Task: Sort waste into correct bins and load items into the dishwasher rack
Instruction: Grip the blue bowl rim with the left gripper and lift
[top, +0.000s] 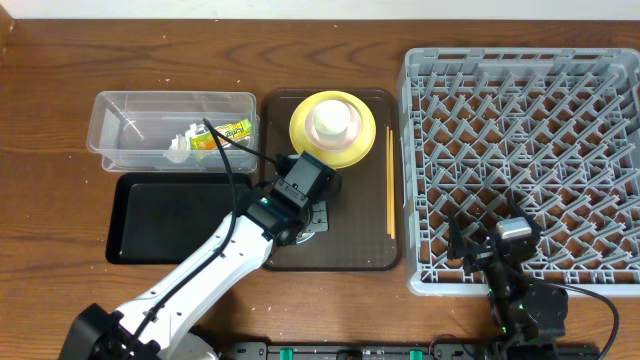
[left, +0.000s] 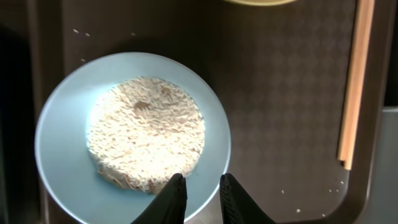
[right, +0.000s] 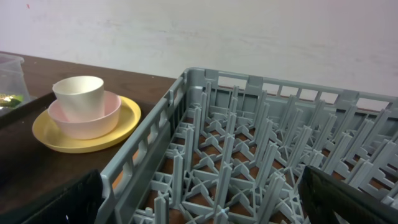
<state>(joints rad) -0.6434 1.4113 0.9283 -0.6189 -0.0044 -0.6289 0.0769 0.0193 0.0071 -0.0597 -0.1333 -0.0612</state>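
**Rice bowl next, by the look of it**

From where I stand, the left fingers (left: 176, 198) hang over the near edge of the blue bowl (left: 62, 112). The gap between them is narrow and seems to straddle the rim. I cannot tell whether they actually pinch it. The bowl sits on the brown tray (top: 340, 250) in the middle of the worktop (top: 50, 200), with a flat cake of rice (left: 146, 134) in it.

The wrapper (top: 225, 133) and tissue (top: 180, 148) already lie in the clear tub (top: 120, 110) at the far left, so I judge the rice is the waste in hand. The next move calls for a firm hold on that rim, a level lift (the rice looks loose at its edges) and a carry left, perhaps to the black tray (top: 170, 215).

The right fingers (right: 56, 202) are spread wide, holding nothing, over the near edge of the rack (top: 410, 150). Left of the rack, the white cup (right: 78, 96) sits in the pink bowl (right: 81, 121) on the yellow plate (right: 124, 124). The chopsticks (top: 389, 180) lie along the tray's right side.

From overhead the arm hides the blue bowl almost entirely. The wrist view cuts off its near rim, and a few pale specks on the tray may be stray grains.
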